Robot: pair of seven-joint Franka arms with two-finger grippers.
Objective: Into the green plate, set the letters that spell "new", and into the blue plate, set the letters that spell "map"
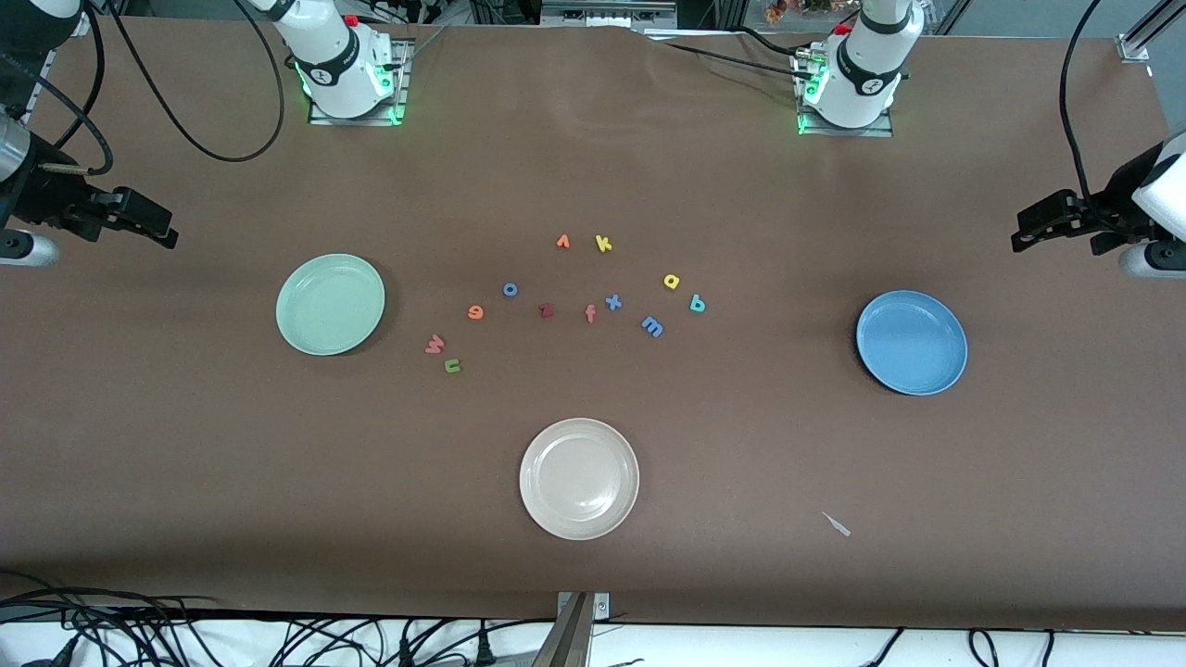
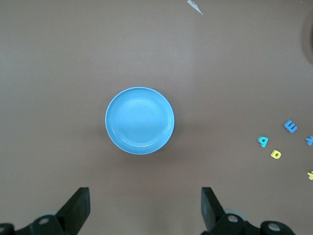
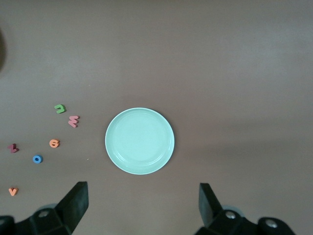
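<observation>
The green plate [image 1: 330, 304] [image 3: 140, 141] lies empty toward the right arm's end. Beside it are the pinkish w [image 1: 435, 345] [image 3: 74, 121], olive n [image 1: 452, 365] [image 3: 59, 108] and orange e [image 1: 475, 312] [image 3: 54, 143]. The blue plate [image 1: 912, 342] [image 2: 140, 120] lies empty toward the left arm's end. The blue m [image 1: 652, 325] [image 2: 290, 126], teal p [image 1: 697, 303] [image 2: 263, 141] and yellow a [image 1: 672, 281] [image 2: 276, 154] sit mid-table. My right gripper [image 1: 169, 230] [image 3: 143, 203] hangs open and empty over the table's end by the green plate. My left gripper [image 1: 1019, 232] [image 2: 145, 205] hangs open and empty by the blue plate.
A cream-white plate [image 1: 579, 478] sits nearest the front camera. Other letters lie mid-table: blue o [image 1: 510, 289], a dark red letter [image 1: 546, 310], orange f [image 1: 590, 314], blue x [image 1: 612, 301], orange v [image 1: 562, 242], yellow k [image 1: 603, 244]. A white scrap [image 1: 837, 524] lies near the front edge.
</observation>
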